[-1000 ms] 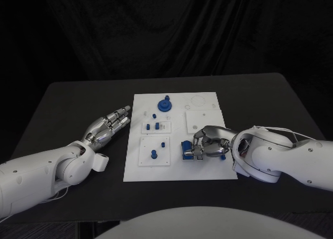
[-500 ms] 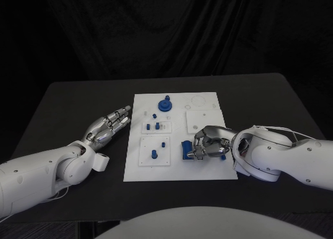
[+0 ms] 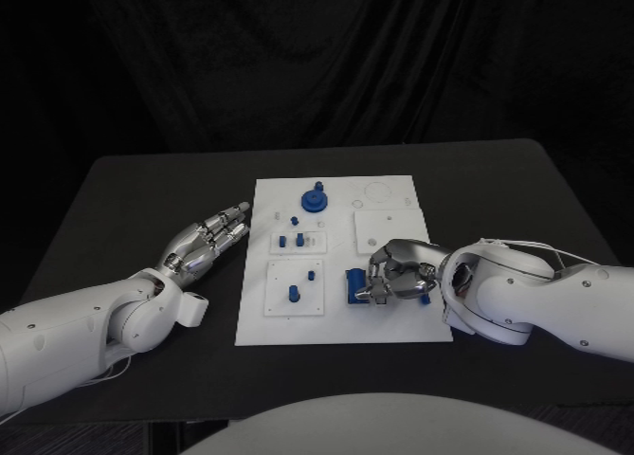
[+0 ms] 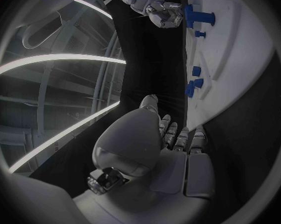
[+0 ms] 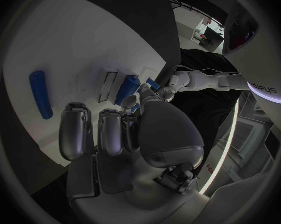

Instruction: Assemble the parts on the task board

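Two hands: left hand (image 3: 208, 242) held above the black table (image 3: 125, 204) just beside the task board (image 3: 399, 327), fingers straight and spread, holding nothing; right hand (image 3: 403, 270) over the board's near right part, fingers curled down round a blue block (image 3: 356, 285); cannot tell whether gripped or merely touched.
Surface: black table, dark curtain behind; white task board lying in the middle, long axis running away from the robot.
Board layout: three raised white squares visible on the board, two along its left half, one (image 3: 385, 227) on its right half beyond the right hand.
Far part: one round blue knob (image 3: 316, 199) with an upright stem, near the board's far edge.
Pegs: small blue pegs (image 3: 298, 238) standing upright in the two left squares; exact count unclear.
Loose part: one blue cylinder (image 5: 40, 94) lying flat on the board, beside the right hand's fingertips (image 5: 72, 134).
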